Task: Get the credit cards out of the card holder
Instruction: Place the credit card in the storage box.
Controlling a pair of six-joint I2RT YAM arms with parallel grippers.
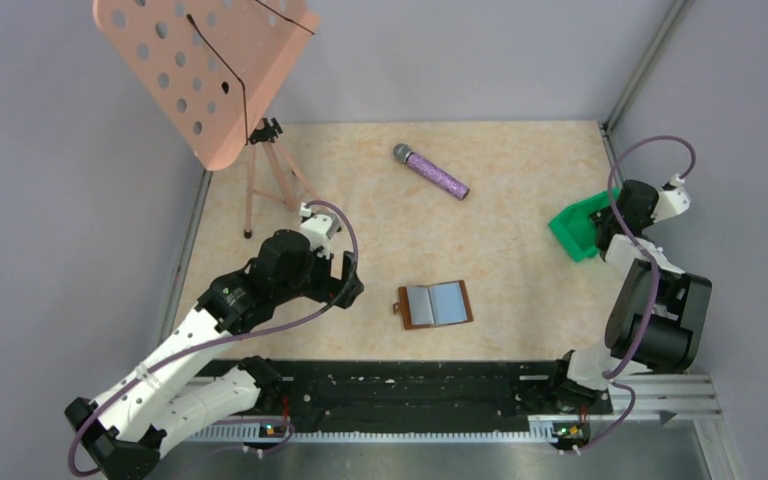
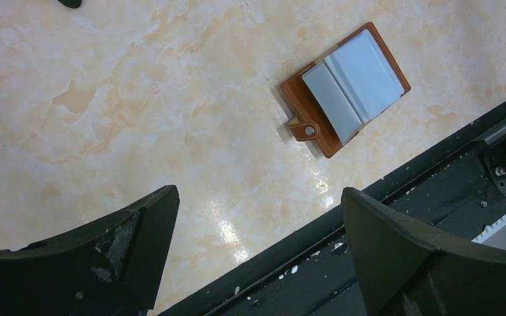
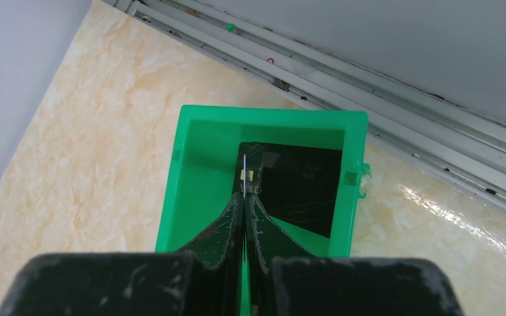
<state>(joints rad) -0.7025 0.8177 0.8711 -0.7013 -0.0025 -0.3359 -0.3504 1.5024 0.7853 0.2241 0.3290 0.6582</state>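
Card holder (image 1: 436, 305) is lying open and flat on the tabletop (image 1: 520, 210) near its front edge, with two grey-blue panels facing up. Just to its left, the left tool (image 2: 258, 197) is hovering with fingers spread wide apart, gripping nothing. At the right side, the right tool (image 3: 244, 197) is hanging over the green bin (image 3: 194, 171), pinching a thin card (image 3: 244, 172) that is standing edge-on. A black card (image 3: 303, 187) is lying inside the bin.

The right arm (image 1: 628, 215) covers part of the green bin (image 1: 572, 228), whose dark card (image 3: 303, 191) bears unreadable print.
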